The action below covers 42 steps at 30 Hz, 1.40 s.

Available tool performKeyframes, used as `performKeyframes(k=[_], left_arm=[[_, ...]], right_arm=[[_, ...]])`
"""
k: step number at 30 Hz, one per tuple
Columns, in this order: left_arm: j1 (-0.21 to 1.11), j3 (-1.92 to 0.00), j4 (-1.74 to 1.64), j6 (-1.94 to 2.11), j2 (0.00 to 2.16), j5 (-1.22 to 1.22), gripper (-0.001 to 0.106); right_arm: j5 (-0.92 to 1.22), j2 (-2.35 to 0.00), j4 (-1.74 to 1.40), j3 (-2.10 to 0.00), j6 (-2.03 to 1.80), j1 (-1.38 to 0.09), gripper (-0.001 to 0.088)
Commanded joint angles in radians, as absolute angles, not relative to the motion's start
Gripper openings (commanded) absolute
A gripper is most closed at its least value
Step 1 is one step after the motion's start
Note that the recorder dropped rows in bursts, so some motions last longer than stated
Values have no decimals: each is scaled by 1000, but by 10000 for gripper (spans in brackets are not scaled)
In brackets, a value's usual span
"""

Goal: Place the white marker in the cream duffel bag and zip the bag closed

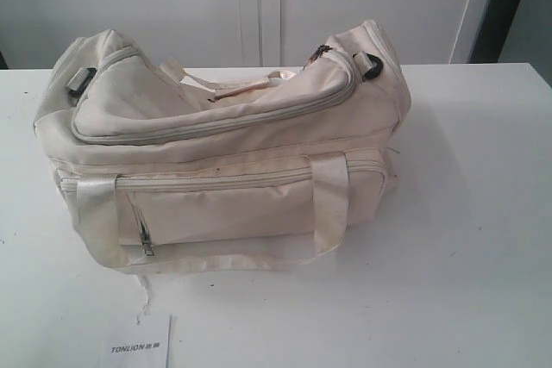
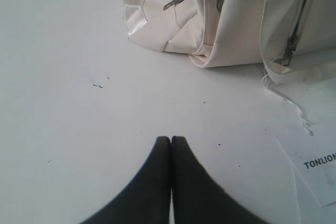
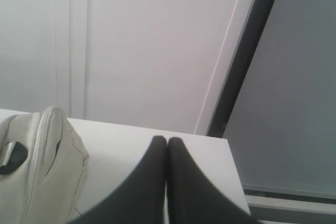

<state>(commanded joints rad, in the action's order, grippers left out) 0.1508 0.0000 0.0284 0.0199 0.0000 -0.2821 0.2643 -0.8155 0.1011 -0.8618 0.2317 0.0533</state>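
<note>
Duffel bag [image 1: 224,152], soft cream fabric, slumped

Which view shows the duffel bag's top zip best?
The exterior view: the whole bag is in frame, with the top zip visible along its length. The left wrist view shows only the lower front, with a pocket zip pull. The right wrist view shows only one end, with a dark ring.
</note>
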Motion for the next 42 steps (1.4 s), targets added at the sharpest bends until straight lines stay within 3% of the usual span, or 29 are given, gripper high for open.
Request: performKeyframes(k=[35,42], left_arm=[[151,0,28,20,0,-282,0],[151,0,28,20,0,-280,0]], right_arm=[[264,-816,101,-860,170,53,0],[291,-666,74,-797,-9,53,0]])
